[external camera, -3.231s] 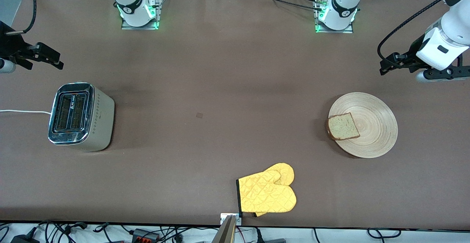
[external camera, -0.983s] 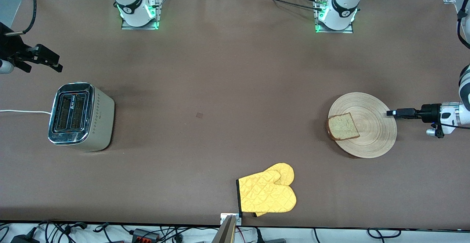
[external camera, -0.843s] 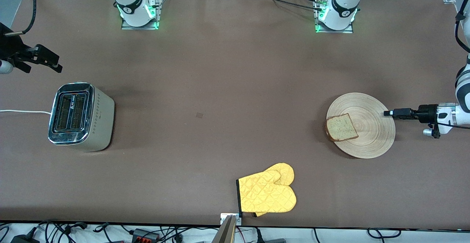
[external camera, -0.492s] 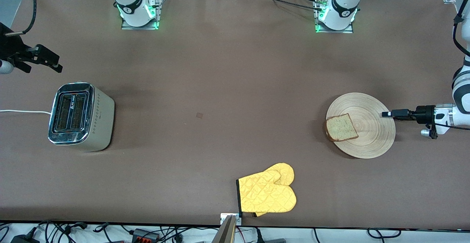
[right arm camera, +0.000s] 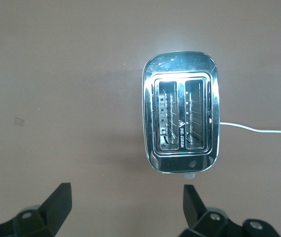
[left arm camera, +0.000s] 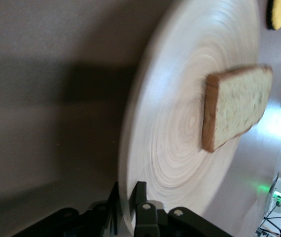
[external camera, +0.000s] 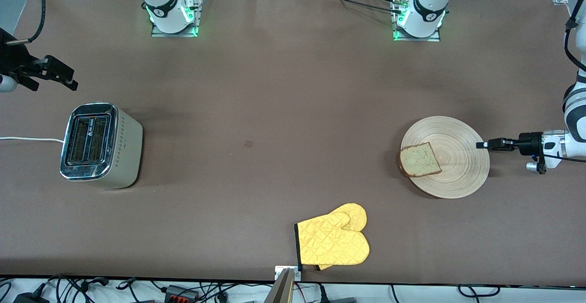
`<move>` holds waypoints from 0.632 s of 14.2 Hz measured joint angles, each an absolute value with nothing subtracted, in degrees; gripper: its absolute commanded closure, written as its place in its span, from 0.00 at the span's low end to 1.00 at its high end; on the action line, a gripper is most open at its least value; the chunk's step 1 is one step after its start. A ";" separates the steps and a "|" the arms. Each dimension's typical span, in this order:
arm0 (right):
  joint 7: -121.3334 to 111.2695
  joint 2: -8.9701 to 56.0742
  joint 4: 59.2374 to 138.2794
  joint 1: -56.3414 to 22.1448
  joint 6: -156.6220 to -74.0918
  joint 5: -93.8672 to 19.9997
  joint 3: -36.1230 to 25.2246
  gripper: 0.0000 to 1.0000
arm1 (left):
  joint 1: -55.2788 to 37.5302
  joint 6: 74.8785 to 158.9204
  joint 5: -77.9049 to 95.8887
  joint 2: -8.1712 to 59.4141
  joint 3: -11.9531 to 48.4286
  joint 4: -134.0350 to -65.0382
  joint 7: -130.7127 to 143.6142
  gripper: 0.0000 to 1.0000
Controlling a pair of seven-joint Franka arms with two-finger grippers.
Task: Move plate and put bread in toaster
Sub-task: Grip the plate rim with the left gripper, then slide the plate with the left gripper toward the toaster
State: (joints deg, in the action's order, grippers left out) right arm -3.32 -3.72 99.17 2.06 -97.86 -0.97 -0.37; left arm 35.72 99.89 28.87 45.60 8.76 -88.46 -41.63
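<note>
Left wrist view: left gripper apparently clamped on the plate rim near the left arm's table edge. Plate and bread have slid toward the toaster; move underway. Right gripper waits, spread, over it.

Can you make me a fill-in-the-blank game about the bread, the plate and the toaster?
1. The square slice of brown bread lies on the round light-wood ____.
2. The left gripper is at the rim of the plate, at the plate's ____ arm's end.
3. The shiny chrome toaster has ____ slots on top, both with no bread in them.
4. The quilted oven mitt near the table's front edge is ____.

Missing words: plate; left; two; yellow
</note>
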 measured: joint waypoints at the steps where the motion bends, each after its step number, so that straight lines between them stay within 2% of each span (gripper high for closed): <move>1: -3.32 -3.72 99.17 2.06 -97.86 -0.96 -0.37 0.00 | 35.72 99.43 29.90 45.59 8.94 -88.29 -41.62 0.99; 5: -3.36 -3.74 99.16 2.07 -97.86 -0.96 -0.37 0.00 | 33.70 97.87 37.50 46.23 9.32 -88.33 -41.58 0.99; 9: -3.37 -3.77 99.16 2.07 -97.86 -0.96 -0.37 0.00 | 26.71 94.59 48.25 48.99 9.82 -88.53 -41.57 1.00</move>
